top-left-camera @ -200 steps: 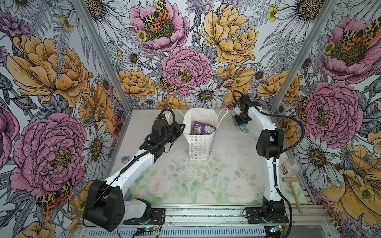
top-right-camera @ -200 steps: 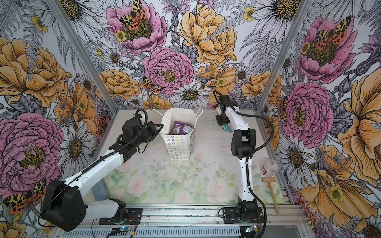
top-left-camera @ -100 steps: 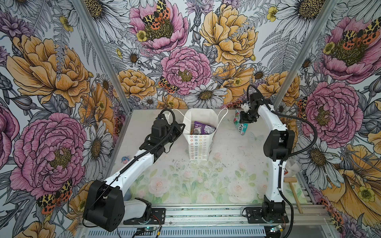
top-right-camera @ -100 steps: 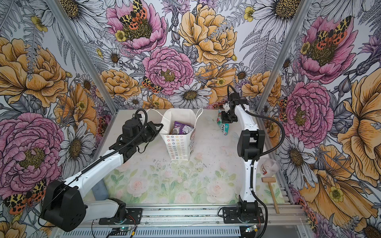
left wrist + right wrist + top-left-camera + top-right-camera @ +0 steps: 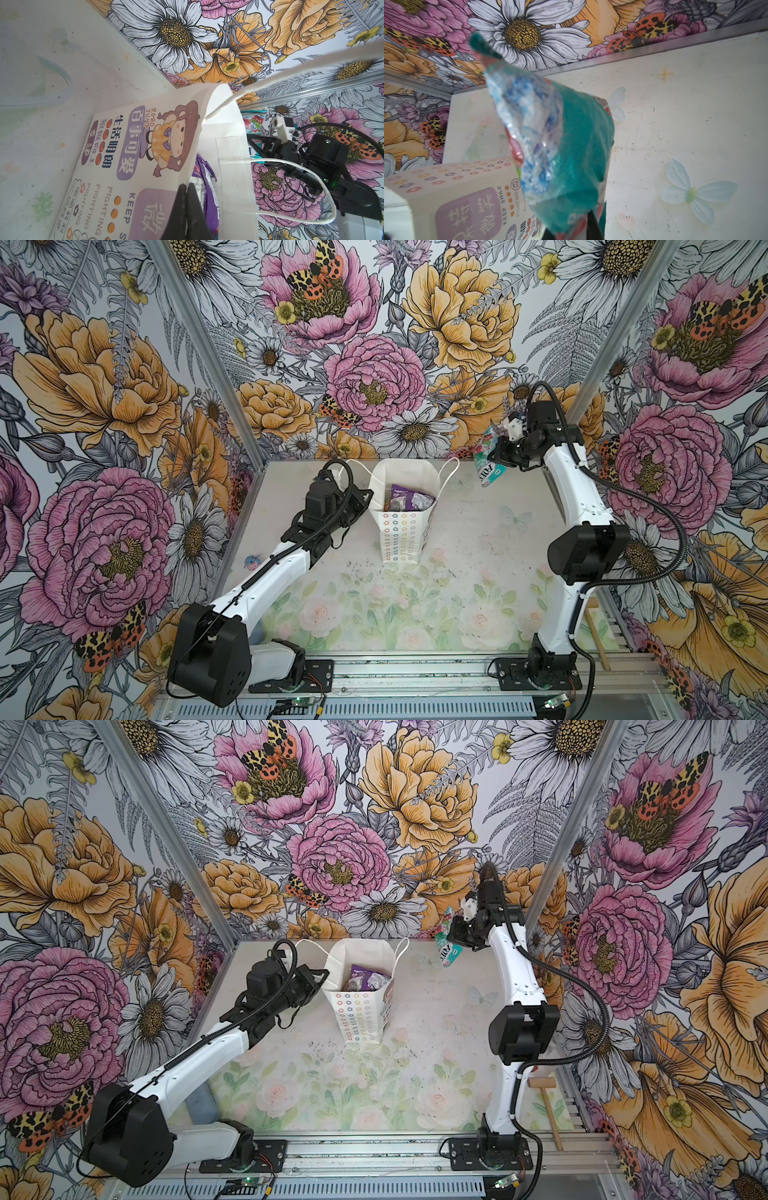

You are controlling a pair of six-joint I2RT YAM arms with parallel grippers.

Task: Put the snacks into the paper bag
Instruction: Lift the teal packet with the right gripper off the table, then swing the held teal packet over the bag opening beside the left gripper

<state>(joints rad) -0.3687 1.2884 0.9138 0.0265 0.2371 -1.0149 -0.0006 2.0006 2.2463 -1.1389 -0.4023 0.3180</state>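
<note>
Teal packet (image 5: 485, 456) lifted higher, gripped by right jaws, left jaws clamped on paper bag (image 5: 401, 535) rim, purple packets (image 5: 405, 498) inside

The paper bag (image 5: 401, 531) was white with rows of multicoloured flower outlines; a purple packet (image 5: 409, 499) showed inside. Upper right, the FOX'S candy packet (image 5: 485, 450) was teal, red and white. The tabletop (image 5: 478, 539) bore pale roses.

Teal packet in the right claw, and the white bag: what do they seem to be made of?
Teal packet: likely thin plastic film, glossy and crinkled, with a clear crumpled patch catching light. Paper bag: matte white paper or thin card, judging by its crisp folds and flat printed sides. Its handle looks like soft white cord, fibre unclear.
</note>
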